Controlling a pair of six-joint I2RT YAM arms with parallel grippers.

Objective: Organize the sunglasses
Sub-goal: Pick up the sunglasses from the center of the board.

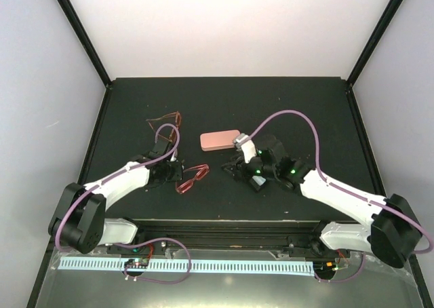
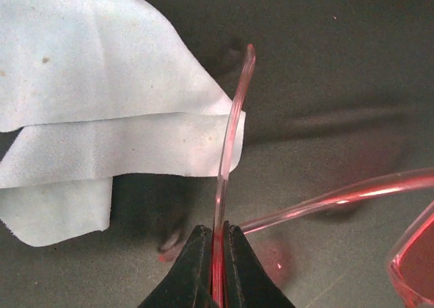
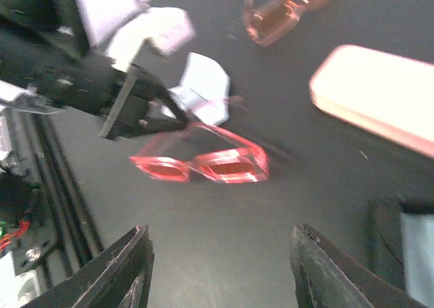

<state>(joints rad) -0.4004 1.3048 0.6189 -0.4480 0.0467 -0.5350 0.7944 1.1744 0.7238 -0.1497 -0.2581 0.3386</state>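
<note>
Red-pink sunglasses [image 2: 234, 118], arm clamped in left pincer [image 2: 217, 232], probably resting flat.

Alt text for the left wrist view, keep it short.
Fingers of the left gripper are shut on one arm of the red-pink sunglasses, which runs up mid-frame. A folded light blue cloth lies on the dark table, upper left; a lens corner shows lower right.

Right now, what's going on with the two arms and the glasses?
The left gripper is shut on one folding arm of the red sunglasses, next to a light blue cloth. The right gripper hovers open and empty, facing that same pair. The amber sunglasses and the pink case lie farther back, untouched.
</note>
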